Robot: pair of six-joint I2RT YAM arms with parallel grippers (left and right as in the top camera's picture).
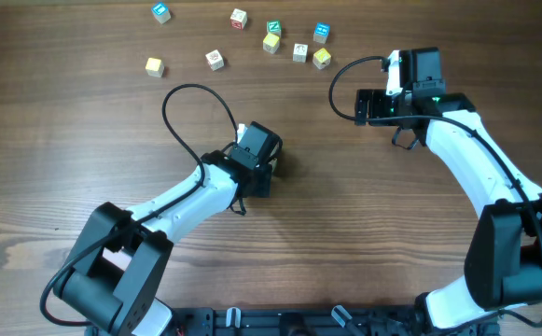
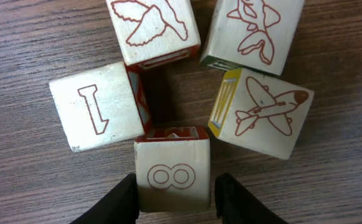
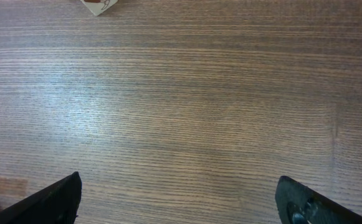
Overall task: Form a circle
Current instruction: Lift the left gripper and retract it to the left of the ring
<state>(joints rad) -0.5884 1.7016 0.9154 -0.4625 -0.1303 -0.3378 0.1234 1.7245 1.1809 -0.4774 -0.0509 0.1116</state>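
Observation:
In the left wrist view, five pale wooden cubes with red prints stand in a tight circle (image 2: 168, 102) on the wood table. They show a bird (image 2: 152, 28), a fish (image 2: 252, 31), a plane (image 2: 265, 115), a letter I (image 2: 96, 109) and an 8 (image 2: 171, 174). My left gripper (image 2: 174, 190) straddles the 8 cube. Its left finger (image 2: 121, 202) lies against the cube's side, while a thin gap separates the right finger (image 2: 237, 199) from it. In the overhead view the left gripper (image 1: 263, 159) hides the ring. My right gripper (image 3: 181, 199) hangs wide open over bare table.
Several loose cubes lie scattered along the far edge, among them a blue one (image 1: 161, 12), a green one (image 1: 273, 28), yellow ones (image 1: 321, 59) and another blue one (image 1: 321, 33). A cube corner (image 3: 96, 5) shows at the top of the right wrist view.

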